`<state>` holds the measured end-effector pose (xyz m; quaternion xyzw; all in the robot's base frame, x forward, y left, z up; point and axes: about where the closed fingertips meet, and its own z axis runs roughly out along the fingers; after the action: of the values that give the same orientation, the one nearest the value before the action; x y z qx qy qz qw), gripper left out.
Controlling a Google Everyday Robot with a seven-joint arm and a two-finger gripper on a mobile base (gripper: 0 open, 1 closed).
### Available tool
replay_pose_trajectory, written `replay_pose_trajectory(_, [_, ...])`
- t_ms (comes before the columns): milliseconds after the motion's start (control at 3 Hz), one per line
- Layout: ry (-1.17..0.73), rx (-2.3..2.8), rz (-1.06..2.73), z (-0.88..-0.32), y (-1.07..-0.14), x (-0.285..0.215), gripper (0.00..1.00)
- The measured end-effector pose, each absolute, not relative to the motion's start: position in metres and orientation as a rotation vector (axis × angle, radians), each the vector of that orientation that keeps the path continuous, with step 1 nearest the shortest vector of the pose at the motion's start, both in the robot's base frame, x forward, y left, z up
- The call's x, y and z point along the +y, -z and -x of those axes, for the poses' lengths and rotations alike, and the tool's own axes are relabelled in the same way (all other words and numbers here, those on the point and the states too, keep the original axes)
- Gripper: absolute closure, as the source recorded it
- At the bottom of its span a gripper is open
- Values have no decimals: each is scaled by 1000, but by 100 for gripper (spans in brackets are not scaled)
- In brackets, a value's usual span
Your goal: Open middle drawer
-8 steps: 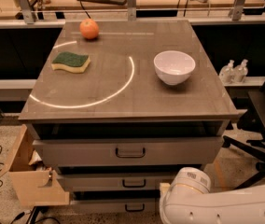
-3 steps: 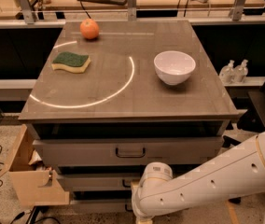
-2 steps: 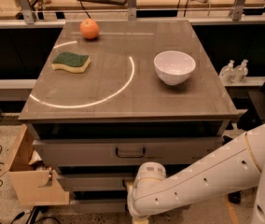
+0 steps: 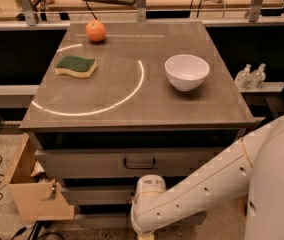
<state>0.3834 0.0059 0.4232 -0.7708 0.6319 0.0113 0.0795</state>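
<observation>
The middle drawer (image 4: 98, 194) is the low grey front second from the top of the cabinet. It looks closed, flush with the fronts around it. Its centre, where the handle sits, is hidden behind my white arm (image 4: 192, 196), which reaches in from the right. The wrist (image 4: 149, 191) rests in front of that drawer. My gripper (image 4: 145, 236) points down from the wrist at the bottom edge of the camera view, and only a pale sliver of it shows.
The taller top drawer (image 4: 82, 163) has a dark loop handle (image 4: 139, 162). The lowest drawer (image 4: 102, 220) sits below. On the cabinet top lie an orange (image 4: 96, 31), a green-yellow sponge (image 4: 76, 66) and a white bowl (image 4: 187, 71). A cardboard box (image 4: 32, 194) stands at the left.
My arm has swung leftward across the drawer fronts, from the lower right to the centre. Its wrist now covers the middle drawer's centre. The drawers have not moved.
</observation>
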Motion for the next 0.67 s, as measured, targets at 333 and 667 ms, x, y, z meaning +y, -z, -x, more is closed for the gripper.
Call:
replay_pose_trajectory(333, [-7, 1910, 2317, -386, -415, 4, 0])
replay_pose_trajectory(667, [25, 1939, 2311, -393, -406, -8, 0])
